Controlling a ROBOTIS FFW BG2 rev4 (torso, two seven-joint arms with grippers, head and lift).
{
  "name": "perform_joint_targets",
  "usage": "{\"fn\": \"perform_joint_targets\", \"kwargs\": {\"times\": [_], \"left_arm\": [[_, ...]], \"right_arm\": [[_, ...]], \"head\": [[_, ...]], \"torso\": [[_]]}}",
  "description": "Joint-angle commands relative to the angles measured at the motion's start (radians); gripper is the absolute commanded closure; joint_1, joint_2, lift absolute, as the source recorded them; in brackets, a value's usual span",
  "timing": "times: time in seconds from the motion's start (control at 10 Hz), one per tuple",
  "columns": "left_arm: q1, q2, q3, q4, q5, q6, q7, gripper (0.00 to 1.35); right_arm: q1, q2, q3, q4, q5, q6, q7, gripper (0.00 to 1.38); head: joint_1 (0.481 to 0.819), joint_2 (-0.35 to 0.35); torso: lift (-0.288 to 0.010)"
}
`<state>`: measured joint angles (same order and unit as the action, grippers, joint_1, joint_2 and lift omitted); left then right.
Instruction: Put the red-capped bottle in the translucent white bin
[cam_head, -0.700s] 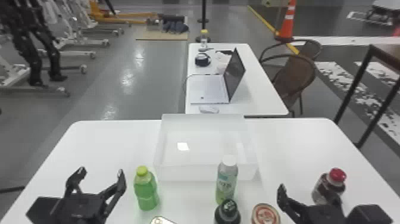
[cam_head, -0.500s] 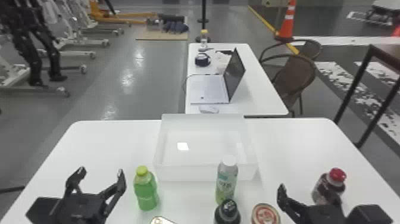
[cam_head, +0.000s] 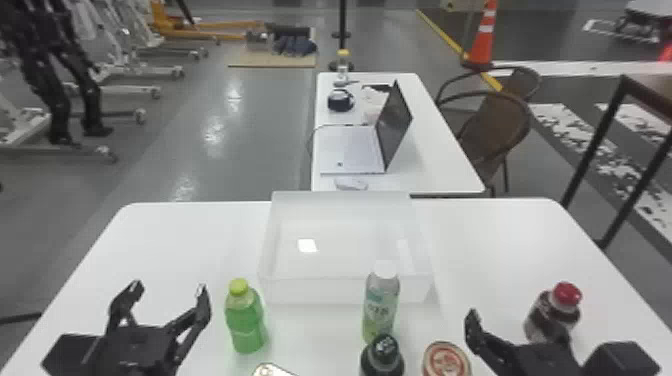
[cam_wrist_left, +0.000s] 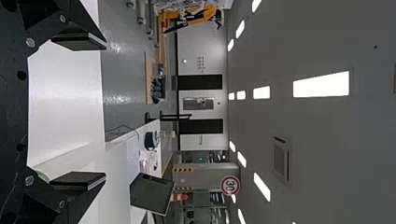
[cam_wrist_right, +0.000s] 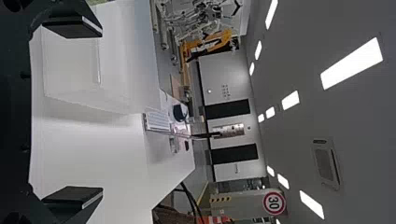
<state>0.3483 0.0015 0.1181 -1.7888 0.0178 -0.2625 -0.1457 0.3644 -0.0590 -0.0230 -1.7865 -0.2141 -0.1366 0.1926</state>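
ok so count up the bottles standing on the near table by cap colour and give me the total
Red-capped bottle: 1
White-capped bottle: 1
Black-capped bottle: 1
Yellow-green-capped bottle: 1
Total: 4

The wide rectangular translucent white bin (cam_head: 345, 291) looks like smooth plastic, with a soft shine. The rectangular white tabletop (cam_head: 185, 245) has a smooth surface, a little glossy. The upright bottle with green liquid and lime-green cap (cam_head: 245, 320) seems to be of clear, shiny plastic. The dark bottle with round red cap (cam_head: 552, 312) looks smooth also, its cap of glossy plastic. The grey floor (cam_head: 200, 150) is polished and gives back bright reflections. The flat black fingers (cam_wrist_right: 74, 198) look matt and smooth.
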Motion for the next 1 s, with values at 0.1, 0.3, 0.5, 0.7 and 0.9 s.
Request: {"fn": "perform_joint_targets", "kwargs": {"times": [0.1, 0.3, 0.5, 0.7, 0.9], "left_arm": [[0.000, -0.004, -0.001, 0.002, 0.001, 0.000, 0.000, 0.29], [0.001, -0.004, 0.000, 0.005, 0.001, 0.000, 0.000, 0.29], [0.003, -0.004, 0.000, 0.011, 0.001, 0.000, 0.000, 0.29], [0.003, -0.004, 0.002, 0.022, -0.001, -0.007, 0.000, 0.29], [0.003, -0.004, 0.000, 0.031, -0.001, -0.011, 0.000, 0.30]], "right_arm": [[0.002, -0.001, 0.000, -0.007, 0.036, -0.011, 0.002, 0.10], [0.019, -0.001, -0.006, -0.014, 0.075, -0.054, -0.002, 0.09], [0.079, -0.001, -0.015, -0.002, 0.067, -0.162, -0.051, 0.09], [0.120, -0.001, -0.035, 0.061, 0.028, -0.256, -0.071, 0.09], [0.133, 0.001, -0.084, 0.119, 0.055, -0.307, -0.070, 0.09]], "head": [[0.549, 0.000], [0.549, 0.000], [0.549, 0.000], [0.549, 0.000], [0.549, 0.000]], "torso": [[-0.100], [-0.100], [-0.100], [-0.100], [-0.100]]}}
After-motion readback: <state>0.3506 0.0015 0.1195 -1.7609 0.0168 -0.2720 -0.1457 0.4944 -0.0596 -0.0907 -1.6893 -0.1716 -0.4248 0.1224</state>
